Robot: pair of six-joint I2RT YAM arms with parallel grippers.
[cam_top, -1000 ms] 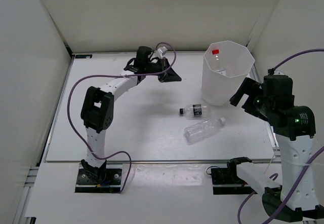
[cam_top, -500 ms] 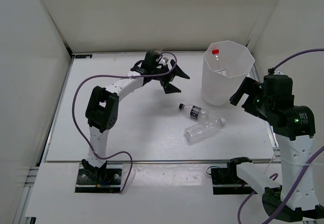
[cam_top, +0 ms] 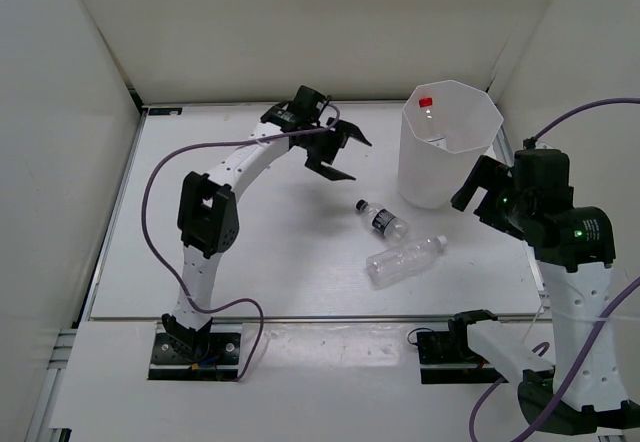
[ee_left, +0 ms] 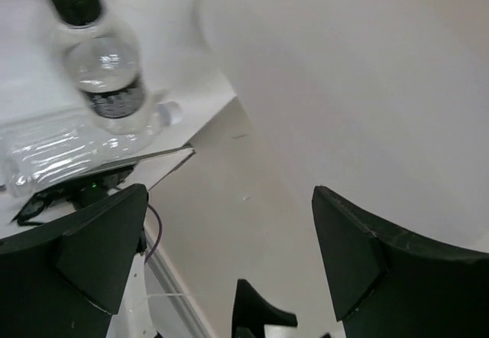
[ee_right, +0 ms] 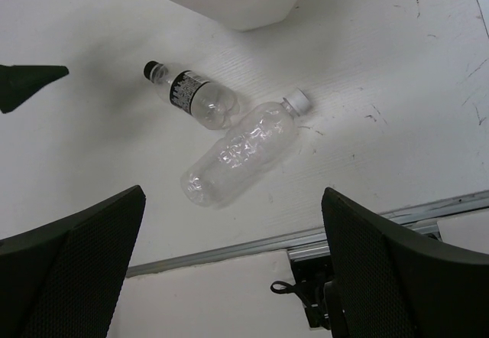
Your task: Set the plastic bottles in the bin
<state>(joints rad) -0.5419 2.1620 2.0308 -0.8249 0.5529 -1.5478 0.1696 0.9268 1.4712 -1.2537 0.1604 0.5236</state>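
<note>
**Two bottles lying loose below the bin, both tools gaping and empty**

The left tool [cam_top: 346, 155] is hanging above the table [cam_top: 250, 252] at upper centre of the overhead view. Its fingers are spreading wide and gripping nothing. The right tool [cam_top: 474, 190] is hovering at the right, just beside the bin's lower wall, equally wide and equally empty.

The bin [cam_top: 440, 167] is standing upright at upper right, with a red cap [cam_top: 425, 101] showing inside near its far rim. The black-capped bottle [cam_top: 383, 220] is lying on its side at centre right, just below and left of the bin's foot. The plain clear bottle [cam_top: 403, 259] is lying lower still, its white cap pointing toward the bin. The two look to be touching or nearly so. No other bottle is showing on the table.

The risks are coming from the bottles themselves. Both are round and on their sides, so a finger landing off-centre is likely to roll one away. With the pair so close, closing on one is likely to nudge the other. The right tool is working near the bin wall, and a careless swing could tip or shift the bin.

Open room is lying to the left and centre. The clear bottle is sitting nearest the table's lower edge, where a roll could carry it off. The right-hand edge is crowded by the bin and the right arm.
</note>
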